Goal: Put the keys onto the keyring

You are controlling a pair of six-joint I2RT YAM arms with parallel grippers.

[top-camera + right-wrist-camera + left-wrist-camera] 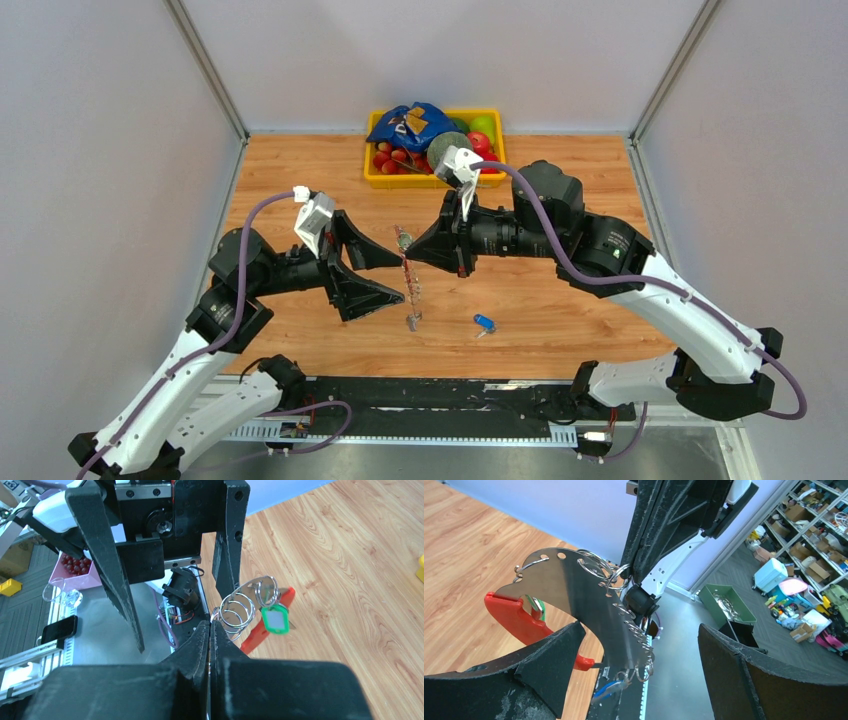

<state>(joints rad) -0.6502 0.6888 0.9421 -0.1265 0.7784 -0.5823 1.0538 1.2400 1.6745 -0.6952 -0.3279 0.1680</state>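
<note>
The keyring [408, 280] hangs upright between the two arms, above the table. It is a silvery flat strip [574, 595] lined with wire rings, with a red clip [519, 620] and a green tag [536, 607]. My right gripper [410, 258] is shut on the strip's edge [210, 626], with the rings [240, 611] just beyond its tips. My left gripper [400, 278] is open, its jaws standing on either side of the strip. One blue-headed key [609, 689] hangs from a ring at the strip's lower end. The other key [484, 322] lies on the table to the right.
A yellow tray [375, 180] with a blue bag and round fruit stands at the back middle. Grey walls close in the wooden table on the left, right and back. The black rail [430, 395] runs along the near edge.
</note>
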